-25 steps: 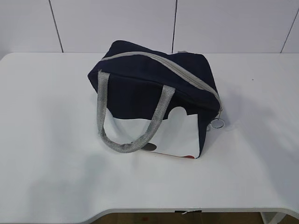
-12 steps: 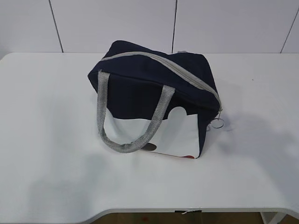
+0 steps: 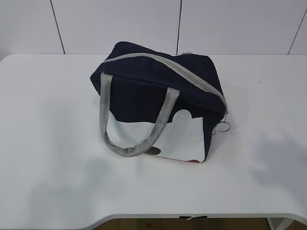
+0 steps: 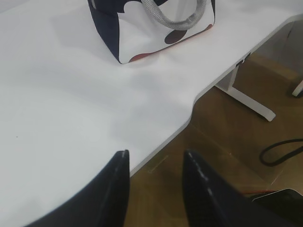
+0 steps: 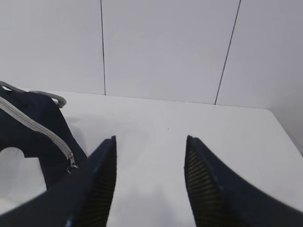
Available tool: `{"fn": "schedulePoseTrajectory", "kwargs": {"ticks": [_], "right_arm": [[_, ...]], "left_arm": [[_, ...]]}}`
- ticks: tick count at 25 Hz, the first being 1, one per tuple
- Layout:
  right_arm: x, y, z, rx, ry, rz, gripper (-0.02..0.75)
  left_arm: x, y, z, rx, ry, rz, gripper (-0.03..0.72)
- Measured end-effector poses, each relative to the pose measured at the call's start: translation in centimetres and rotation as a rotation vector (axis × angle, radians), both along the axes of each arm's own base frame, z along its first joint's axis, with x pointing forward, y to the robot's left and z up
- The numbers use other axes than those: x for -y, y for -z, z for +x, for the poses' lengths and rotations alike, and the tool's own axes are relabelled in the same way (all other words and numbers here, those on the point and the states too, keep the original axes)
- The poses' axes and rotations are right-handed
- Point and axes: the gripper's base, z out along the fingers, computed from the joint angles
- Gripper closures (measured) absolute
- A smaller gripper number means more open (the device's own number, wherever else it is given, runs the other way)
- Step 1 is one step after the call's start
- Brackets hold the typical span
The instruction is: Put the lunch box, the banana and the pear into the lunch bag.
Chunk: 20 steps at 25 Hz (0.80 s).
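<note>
We see the lunch bag (image 3: 160, 103) standing on the white table (image 3: 48, 143), a little back from the middle, zipped along its top. No lunch box, banana or pear shows in any view, so we judge they are already inside, or out of sight; we cannot tell which.

The bag's long axis runs from the back left to the front right of the exterior view. The zipper (image 3: 192, 76) follows that line, and its ring pull (image 3: 224, 126) hangs off the front right end. The white lower panel faces us, with one grey handle (image 3: 132, 139) drooping across it.

We expect the bag to handle as soft and floppy: fabric walls that give under a pinch, light when empty, sagging if loaded. The webbing handle looks the surest place to take hold; the ring pull is small and would swing.

Our left gripper (image 4: 156, 158) hangs over the near table edge, well apart from the bag, jaws parted and holding nothing. Our right gripper (image 5: 150, 142) is moving high over the table, well clear of the bag, jaws likewise parted and empty.
</note>
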Motion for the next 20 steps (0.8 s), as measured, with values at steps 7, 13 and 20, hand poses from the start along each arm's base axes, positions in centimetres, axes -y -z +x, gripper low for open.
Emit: {"fn": "schedulePoseTrajectory", "kwargs": {"ticks": [7,13,20], "right_arm": [[0.5,1.4,-2.7,-0.024,0.043,-0.031,0.355],[0.6,2.3,-3.7,-0.087,0.055,-0.028,0.355],[0.8,3.8,-4.2,-0.253,0.077,-0.027,0.355]], "left_arm": [[0.0,0.0,0.0,0.0,0.0,0.0,0.399],[0.0,0.0,0.0,0.0,0.0,0.0,0.399],[0.0,0.0,0.0,0.0,0.0,0.0,0.399]]}}
